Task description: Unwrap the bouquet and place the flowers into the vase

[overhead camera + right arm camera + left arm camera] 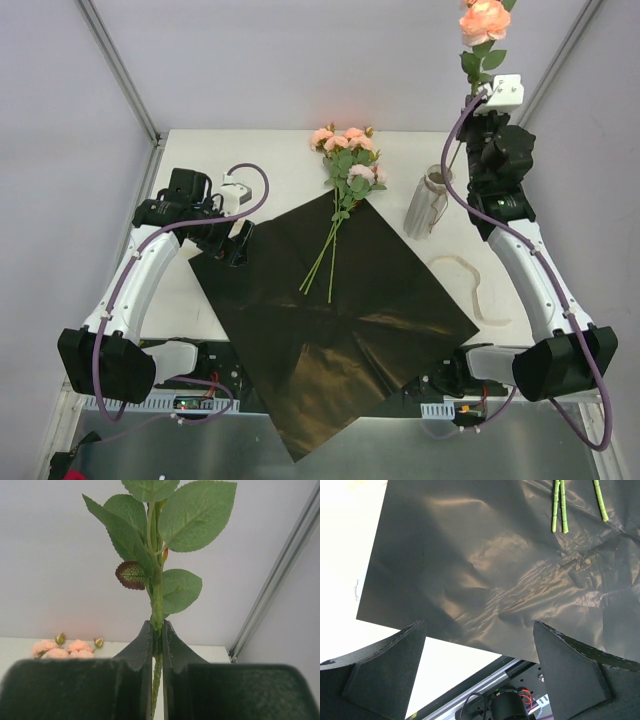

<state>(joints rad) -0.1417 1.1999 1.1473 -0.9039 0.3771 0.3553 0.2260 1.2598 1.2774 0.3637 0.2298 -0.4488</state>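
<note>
Near the vase [428,203], rose [484,20] in right pincer [157,628]

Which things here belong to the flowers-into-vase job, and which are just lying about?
Job in hand:
- single rose, gripped by the stem in the right end effector
- remaining flowers, lying on the paper
- vase, no flower in it yet

Lying about:
- black wrapping paper, already spread flat
- cream ribbon, loose on the table
</note>
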